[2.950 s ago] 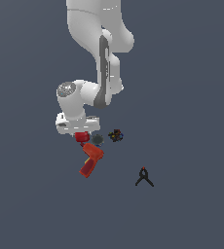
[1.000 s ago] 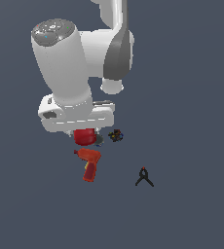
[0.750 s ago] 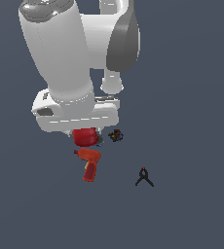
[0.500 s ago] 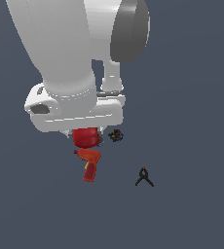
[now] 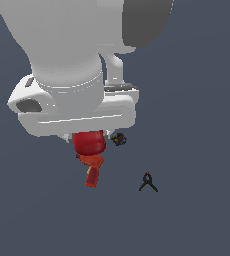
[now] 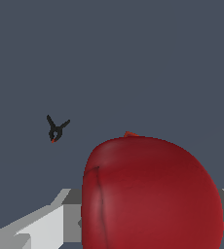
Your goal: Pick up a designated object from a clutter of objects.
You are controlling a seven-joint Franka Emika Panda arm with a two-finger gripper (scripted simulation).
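The arm fills the upper half of the exterior view, its white wrist block sitting in the centre-left. Just under that block hangs the red lump [image 5: 89, 142] — glossy, deep red, rounded. In the wrist view the same red lump [image 6: 150, 194] takes up the lower middle and right of the frame, wedged between the grey fingers [image 6: 42, 232] of the gripper [image 6: 148, 228], which is spread wide around it.

Directly below the lump in the exterior view is the orange-red drill-shaped toy [image 5: 93, 172], partly overlapped by it; whether they touch cannot be told. A small dark multicoloured bit [image 5: 119, 139] shows just to the right of the lump. The black clamp [image 5: 148, 182] lies well apart, toward the lower right; in the wrist view it sits left of centre.

No writing, brand or label can be read on anything.
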